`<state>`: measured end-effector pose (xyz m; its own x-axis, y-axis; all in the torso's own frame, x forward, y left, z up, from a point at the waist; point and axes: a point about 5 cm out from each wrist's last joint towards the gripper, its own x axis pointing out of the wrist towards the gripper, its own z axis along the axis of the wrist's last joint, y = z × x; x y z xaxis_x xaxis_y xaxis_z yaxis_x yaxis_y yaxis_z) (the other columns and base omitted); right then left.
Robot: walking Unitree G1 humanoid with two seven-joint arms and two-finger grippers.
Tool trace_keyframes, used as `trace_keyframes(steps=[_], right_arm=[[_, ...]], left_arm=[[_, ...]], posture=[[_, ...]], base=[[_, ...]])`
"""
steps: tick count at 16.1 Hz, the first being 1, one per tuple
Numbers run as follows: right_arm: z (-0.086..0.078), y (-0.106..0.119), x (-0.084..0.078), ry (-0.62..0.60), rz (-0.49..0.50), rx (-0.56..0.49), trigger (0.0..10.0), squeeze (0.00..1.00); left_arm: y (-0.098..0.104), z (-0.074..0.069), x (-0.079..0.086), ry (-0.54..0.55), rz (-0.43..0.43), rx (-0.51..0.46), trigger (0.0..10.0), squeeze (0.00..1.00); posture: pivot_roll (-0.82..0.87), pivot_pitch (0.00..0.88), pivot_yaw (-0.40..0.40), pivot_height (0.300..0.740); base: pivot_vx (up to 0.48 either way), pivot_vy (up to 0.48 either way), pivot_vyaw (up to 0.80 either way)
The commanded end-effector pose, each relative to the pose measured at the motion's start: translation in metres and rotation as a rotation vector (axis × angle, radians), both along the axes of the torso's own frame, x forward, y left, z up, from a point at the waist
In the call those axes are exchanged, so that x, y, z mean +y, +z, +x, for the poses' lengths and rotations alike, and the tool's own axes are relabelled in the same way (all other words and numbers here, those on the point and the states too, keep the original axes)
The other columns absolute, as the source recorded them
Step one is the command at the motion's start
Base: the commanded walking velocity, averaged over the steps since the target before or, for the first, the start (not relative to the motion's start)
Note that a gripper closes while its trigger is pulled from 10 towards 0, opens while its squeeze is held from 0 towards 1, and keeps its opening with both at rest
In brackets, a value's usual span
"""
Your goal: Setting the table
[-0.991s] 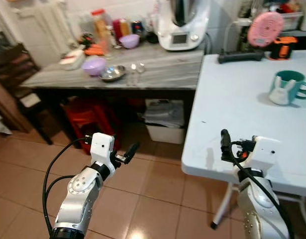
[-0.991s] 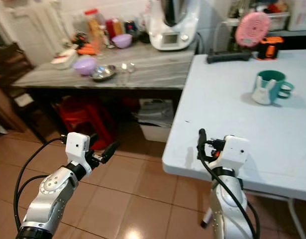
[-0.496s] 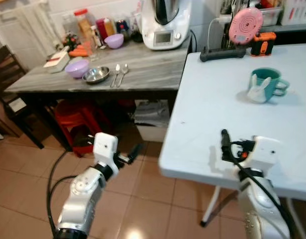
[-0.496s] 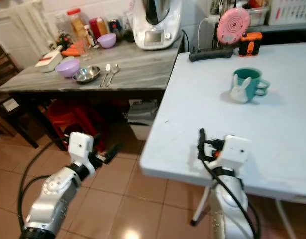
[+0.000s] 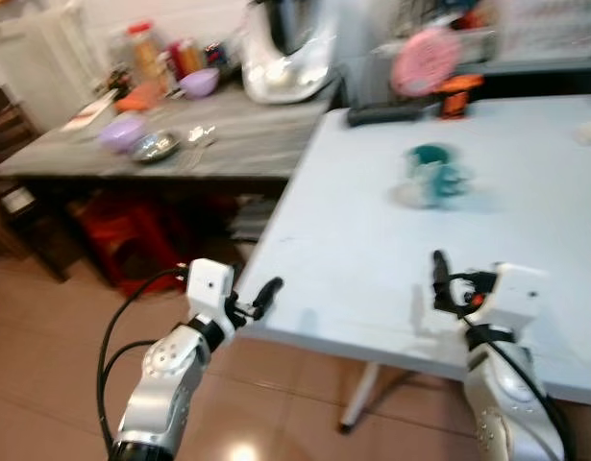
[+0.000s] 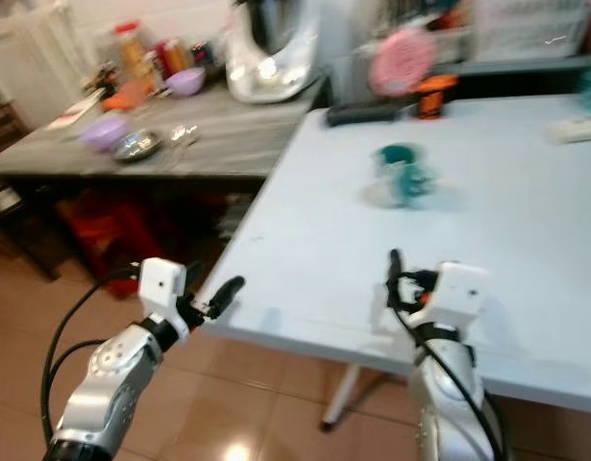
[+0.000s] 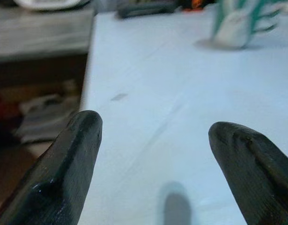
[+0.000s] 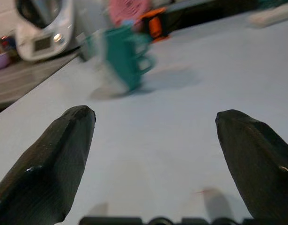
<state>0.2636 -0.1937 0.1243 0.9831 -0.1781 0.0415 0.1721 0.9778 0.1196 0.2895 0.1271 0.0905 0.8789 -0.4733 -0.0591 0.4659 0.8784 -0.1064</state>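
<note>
Both arms are raised at the near edge of the pale blue rectangular bench [image 5: 372, 240]. The left end effector [image 5: 259, 294] sits just at the bench's near left corner with its two black fingers spread wide apart and nothing between them, as the left wrist view confirms. The right end effector [image 5: 437, 279] is over the near edge further right, fingers likewise wide apart and empty. The teal ceramic mug with a white rabbit figure [image 5: 431, 173] stands upright on the bench, well apart from both end effectors, ahead of the right one and slightly to its left; the right arm is judged the nearer. Its handle appears to face right, though blur makes this uncertain. On the grey marble side bench [image 5: 218, 144] to the left lie a lilac plastic bowl [image 5: 119, 130], a round steel dish [image 5: 154, 147] and some cutlery [image 5: 197, 137], blurred; these lie well beyond the left arm's reach. The head views are motion-blurred. Judgement: the robot is positioning itself; no item is grasped yet.
</note>
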Motion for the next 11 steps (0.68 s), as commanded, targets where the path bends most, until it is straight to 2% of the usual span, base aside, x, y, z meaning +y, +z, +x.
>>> trace_keyframes(steps=[1,4,5,8,11], right_arm=[[0.003,0.001,0.010,0.026,0.017,-0.004,10.0,0.00],[0.004,0.002,0.009,0.025,0.014,-0.007,10.0,0.00],[0.004,0.002,0.009,0.027,0.011,-0.006,10.0,0.00],[0.004,-0.001,0.009,0.034,-0.009,0.021,10.0,0.00],[0.002,-0.010,0.013,0.088,-0.033,0.082,10.0,0.00]], left_arm=[[-0.002,0.000,0.010,0.016,0.020,0.005,10.0,0.00],[-0.001,0.002,0.008,0.017,0.020,0.001,10.0,0.00],[-0.002,0.003,0.008,0.025,-0.004,0.013,10.0,0.00],[-0.010,0.001,0.007,0.043,-0.003,0.040,10.0,0.00],[-0.016,-0.006,0.005,0.086,-0.019,0.053,10.0,0.00]], posture=[[-0.15,0.000,0.182,0.740],[-0.15,0.000,0.179,0.740],[-0.15,0.000,0.175,0.740],[-0.15,0.000,0.162,0.740],[-0.13,0.000,0.104,0.740]], base=[[0.000,-0.480,0.00],[0.000,-0.419,0.00],[0.000,0.000,0.00],[0.000,0.000,0.00],[0.000,0.000,0.00]])
